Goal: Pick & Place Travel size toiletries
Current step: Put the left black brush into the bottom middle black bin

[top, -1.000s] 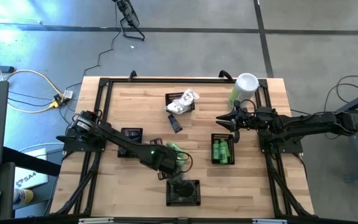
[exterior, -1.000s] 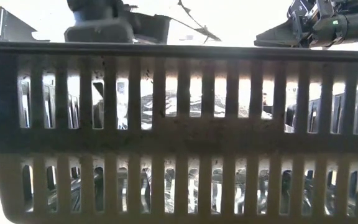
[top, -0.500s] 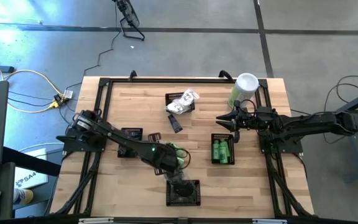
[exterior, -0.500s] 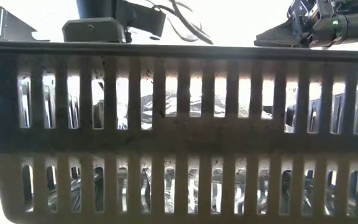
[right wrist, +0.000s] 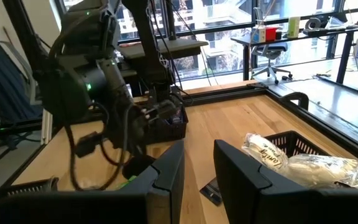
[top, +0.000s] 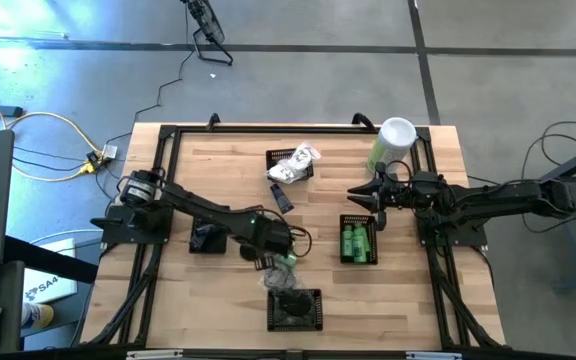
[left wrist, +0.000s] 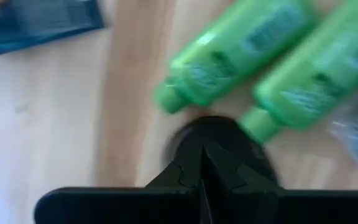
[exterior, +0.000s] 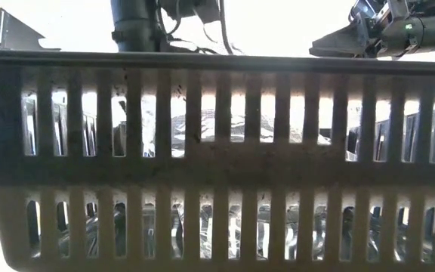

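The fingers [left wrist: 204,165] of the left gripper [top: 280,262] are pressed fully together, holding nothing, their tips over a dark round piece [left wrist: 219,134] on the worktop [top: 218,300]. Just past that piece lie two bright green bottles [left wrist: 229,53] side by side on the wood, caps toward the fingertips. From above, this gripper sits a little toward six o'clock of the worktop's centre, directly at twelve o'clock of a black mesh basket [top: 295,309] at the six o'clock edge. The right gripper [top: 366,198] hangs toward three o'clock, its fingers [right wrist: 166,171] parted by a narrow gap with nothing between them, just at twelve o'clock of a second basket [top: 358,240] that holds green bottles [top: 353,243] lying side by side. White crinkly packets [top: 298,160] fill a third basket [top: 288,165] toward twelve o'clock, and a small black tube [top: 282,199] lies on the wood just on its six o'clock side. A fourth basket [top: 208,242] sits toward nine o'clock, partly under the left arm. A pale-green canister with a white lid [top: 392,143] stands near the two o'clock corner. In the low view a slotted basket wall [exterior: 217,159] fills nearly the whole picture, with the arms showing dark above its rim.
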Tool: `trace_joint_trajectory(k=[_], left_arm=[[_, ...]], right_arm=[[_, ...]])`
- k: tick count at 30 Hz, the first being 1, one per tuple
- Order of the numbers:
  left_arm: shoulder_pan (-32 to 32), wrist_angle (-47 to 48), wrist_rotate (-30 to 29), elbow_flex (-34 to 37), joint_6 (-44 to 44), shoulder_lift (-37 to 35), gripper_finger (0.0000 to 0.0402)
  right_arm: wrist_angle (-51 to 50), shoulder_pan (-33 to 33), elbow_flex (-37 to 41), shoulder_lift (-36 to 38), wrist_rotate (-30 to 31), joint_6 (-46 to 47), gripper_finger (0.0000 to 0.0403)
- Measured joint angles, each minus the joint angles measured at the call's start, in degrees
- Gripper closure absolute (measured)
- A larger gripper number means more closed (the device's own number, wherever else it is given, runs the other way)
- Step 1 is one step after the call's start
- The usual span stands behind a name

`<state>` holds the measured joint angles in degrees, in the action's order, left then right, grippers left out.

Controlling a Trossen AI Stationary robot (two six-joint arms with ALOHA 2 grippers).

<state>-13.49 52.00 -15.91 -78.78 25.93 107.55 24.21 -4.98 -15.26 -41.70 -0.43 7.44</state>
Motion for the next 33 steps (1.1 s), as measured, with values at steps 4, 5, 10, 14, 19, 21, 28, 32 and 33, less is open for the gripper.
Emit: trace_joint_trajectory(k=[4, 5, 10, 14, 19, 21, 28, 32, 33], left_arm=[[-0.01, -5.49, 4.42, 1.72, -3.71, -2.48, 0.0401], [-0.01, -6.28, 5.32, 2.44, -4.46, -3.31, 0.0401], [0.02, -12.03, 6.64, 7.51, -6.70, -8.80, 0.0401], [0.02, -19.73, 6.64, 14.62, -8.34, -14.16, 0.0401], [0.04, -31.22, 6.11, 25.49, -9.20, -21.64, 0.0401], [0.04, -34.47, 6.04, 29.79, -9.16, -24.64, 0.0401], [0.41, -42.45, 6.26, 39.97, -7.19, -32.79, 0.0401], [0.36, -45.13, 8.06, 42.63, -7.86, -36.16, 0.0401], [0.36, -46.00, 8.10, 43.16, -8.35, -36.62, 0.0401]], right_arm=[[0.00, 0.01, 0.01, 0.01, 0.00, -0.02, 0.0324], [0.07, 0.00, 0.01, 0.01, 0.02, 0.05, 0.0324], [0.40, 0.00, 0.01, 0.00, 0.02, 0.24, 0.0324], [1.42, -0.01, -0.01, -0.01, 0.02, 0.28, 0.0324], [5.75, 0.01, -0.01, -1.04, 0.13, 4.37, 0.0324], [9.07, 0.01, -0.05, -2.92, 0.13, 6.03, 0.0324], [10.40, 0.12, -4.34, -13.44, -0.68, 11.29, 0.0324], [6.80, -0.01, -11.03, -21.28, -3.19, 12.30, 0.0324], [5.89, -0.01, -13.22, -23.27, -3.34, 12.28, 0.0324]])
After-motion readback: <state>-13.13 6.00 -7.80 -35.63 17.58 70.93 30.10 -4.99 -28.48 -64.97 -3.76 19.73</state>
